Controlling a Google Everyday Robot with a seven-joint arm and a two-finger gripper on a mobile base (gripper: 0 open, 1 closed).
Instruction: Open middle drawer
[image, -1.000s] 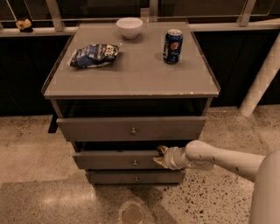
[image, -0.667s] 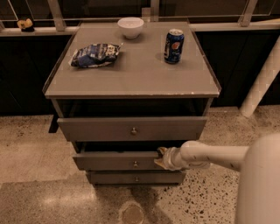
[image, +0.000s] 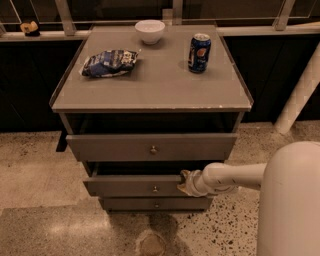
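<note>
The middle drawer has slid a little further out in the last second, and our arm's thick white link (image: 290, 200) now fills the lower right beside the cabinet (image: 160, 85). Our gripper (image: 183, 182) has moved slightly outward with it, still at the top edge of the middle drawer (image: 125, 186), toward the cabinet's right side and touching the drawer front. We cannot tell whether the claw is wide or narrow, or whether it holds that edge. The middle drawer stands a little way out of the cabinet. It sits below the top drawer (image: 115, 147), which is pulled out further, and above the bottom drawer (image: 130, 204). We count three drawers, each with one small round knob; the middle drawer's knob (image: 155, 189) is just left of the claw. On the cabinet's top we count one white bowl (image: 150, 31) at the back edge, one blue can (image: 199, 52) toward the back right, and one blue-and-white snack bag (image: 109, 62) lying toward the back left. The can bears a round red-and-white mark. The writing on the can and the bag is too small to read.
</note>
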